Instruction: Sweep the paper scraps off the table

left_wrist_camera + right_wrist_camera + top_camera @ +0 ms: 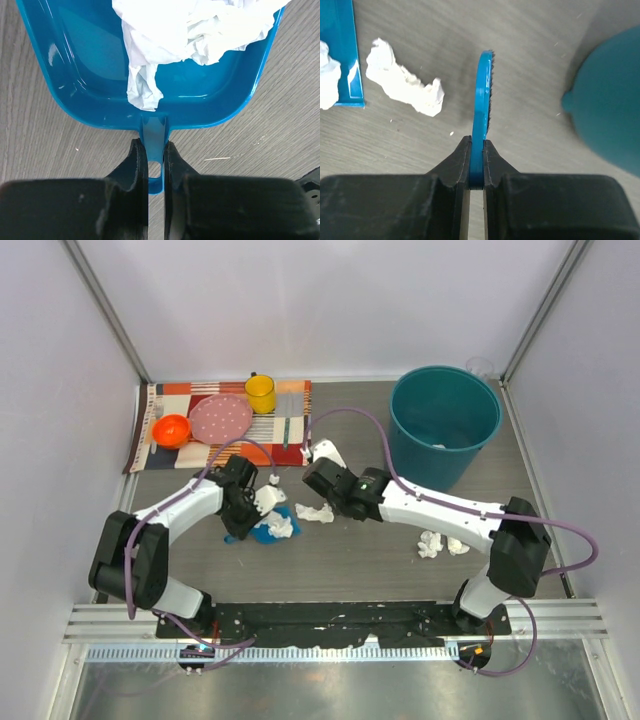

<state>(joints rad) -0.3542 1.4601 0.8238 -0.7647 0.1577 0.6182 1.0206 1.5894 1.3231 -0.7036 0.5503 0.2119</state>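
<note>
My left gripper (154,155) is shut on the handle of a blue dustpan (95,75), which lies flat on the table (360,560). Crumpled white paper scraps (190,30) fill the pan's far end. From above, the left gripper (240,512) sits left of the dustpan (266,533). My right gripper (477,150) is shut on a thin blue brush (483,95) held on edge. One scrap (405,85) lies on the table between the brush and the dustpan's lip (342,50). From above, this scrap (315,512) lies below the right gripper (322,485). Two more scraps (430,543) lie under the right forearm.
A teal bucket (445,425) stands at the back right, close to the right arm. A striped placemat (290,440) at the back left carries a yellow mug (261,393), a pink plate (221,420) and an orange bowl (172,429). A metal rail (340,625) runs along the near edge.
</note>
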